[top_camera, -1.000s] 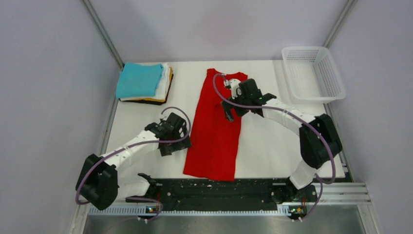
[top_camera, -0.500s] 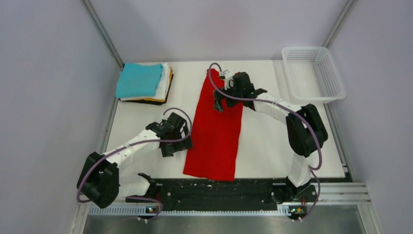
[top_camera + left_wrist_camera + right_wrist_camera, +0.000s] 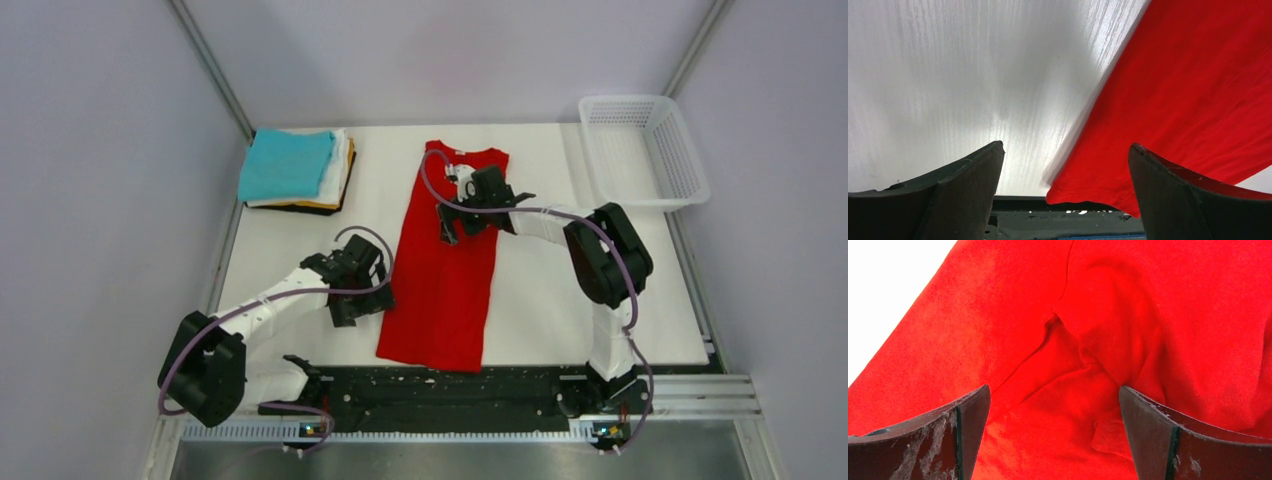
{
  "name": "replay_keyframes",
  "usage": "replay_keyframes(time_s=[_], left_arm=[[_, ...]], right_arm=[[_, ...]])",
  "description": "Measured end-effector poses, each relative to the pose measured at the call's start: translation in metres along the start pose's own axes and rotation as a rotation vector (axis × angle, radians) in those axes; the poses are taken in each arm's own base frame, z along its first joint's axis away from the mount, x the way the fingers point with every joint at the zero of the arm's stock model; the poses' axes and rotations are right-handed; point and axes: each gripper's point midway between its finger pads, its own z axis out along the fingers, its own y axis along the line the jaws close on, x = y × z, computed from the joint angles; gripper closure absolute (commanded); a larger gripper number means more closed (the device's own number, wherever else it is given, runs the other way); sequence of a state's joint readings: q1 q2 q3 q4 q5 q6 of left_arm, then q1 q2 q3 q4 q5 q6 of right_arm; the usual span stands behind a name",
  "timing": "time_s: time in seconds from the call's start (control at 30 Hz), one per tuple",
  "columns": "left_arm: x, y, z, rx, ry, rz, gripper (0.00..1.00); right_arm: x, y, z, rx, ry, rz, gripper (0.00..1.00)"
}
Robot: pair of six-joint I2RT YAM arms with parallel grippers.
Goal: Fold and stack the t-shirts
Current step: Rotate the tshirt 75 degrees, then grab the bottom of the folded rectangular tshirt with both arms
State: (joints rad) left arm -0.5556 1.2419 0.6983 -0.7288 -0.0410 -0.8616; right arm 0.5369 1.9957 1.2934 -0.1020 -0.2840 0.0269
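A bright red t-shirt [image 3: 445,270] lies on the white table as a long narrow strip, sides folded in, collar end at the far side. My right gripper [image 3: 447,222] hovers open over its upper part; folded red cloth [image 3: 1098,330] fills that wrist view between the spread fingers. My left gripper [image 3: 358,305] stands open just left of the shirt's lower left edge; its wrist view shows the shirt's bottom corner [image 3: 1083,192] between the fingers, untouched. A stack of folded t-shirts [image 3: 295,170], teal on top over white, yellow-orange and dark, sits at the far left.
A white mesh basket [image 3: 643,150] stands at the far right corner. The black rail [image 3: 440,390] with the arm bases runs along the near edge. Grey walls close in left and right.
My right gripper swung back over the shirt's upper part, first toward the collar, then slightly nearer and left. The left arm has barely moved.
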Motion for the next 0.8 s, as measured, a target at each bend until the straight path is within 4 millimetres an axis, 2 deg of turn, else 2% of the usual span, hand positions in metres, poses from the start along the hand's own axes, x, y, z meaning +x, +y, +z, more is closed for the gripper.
replay_keyframes(time_s=[0.13, 0.23, 0.37, 0.43, 0.5, 0.57, 0.6, 0.7, 0.8], left_arm=[[0.0, 0.0, 0.0, 0.002, 0.003, 0.0, 0.01], [0.001, -0.001, -0.001, 0.007, 0.005, 0.0, 0.01], [0.001, 0.0, -0.009, 0.025, -0.014, -0.005, 0.02], [0.004, 0.004, -0.014, 0.04, -0.026, -0.01, 0.05], [0.01, 0.009, -0.016, 0.056, -0.029, -0.014, 0.1], [0.019, 0.014, -0.016, 0.069, -0.013, -0.019, 0.15], [0.025, 0.016, -0.016, 0.077, 0.001, -0.023, 0.17], [0.041, 0.021, -0.013, 0.096, 0.044, -0.024, 0.22], [0.053, 0.021, -0.013, 0.131, 0.073, -0.014, 0.28]], right_arm=[[0.004, 0.002, -0.007, -0.002, 0.003, 0.0, 0.01], [0.0, 0.007, -0.023, -0.003, 0.0, 0.001, 0.01], [-0.031, 0.027, -0.069, 0.005, -0.098, -0.008, 0.01], [-0.046, 0.049, -0.097, 0.001, -0.167, -0.03, 0.02], [-0.049, 0.08, -0.121, -0.019, -0.216, -0.066, 0.03], [-0.033, 0.115, -0.136, -0.049, -0.214, -0.109, 0.04], [-0.019, 0.131, -0.139, -0.061, -0.193, -0.132, 0.04], [0.044, 0.171, -0.144, -0.098, -0.067, -0.197, 0.08], [0.111, 0.192, -0.148, -0.111, 0.091, -0.229, 0.16]])
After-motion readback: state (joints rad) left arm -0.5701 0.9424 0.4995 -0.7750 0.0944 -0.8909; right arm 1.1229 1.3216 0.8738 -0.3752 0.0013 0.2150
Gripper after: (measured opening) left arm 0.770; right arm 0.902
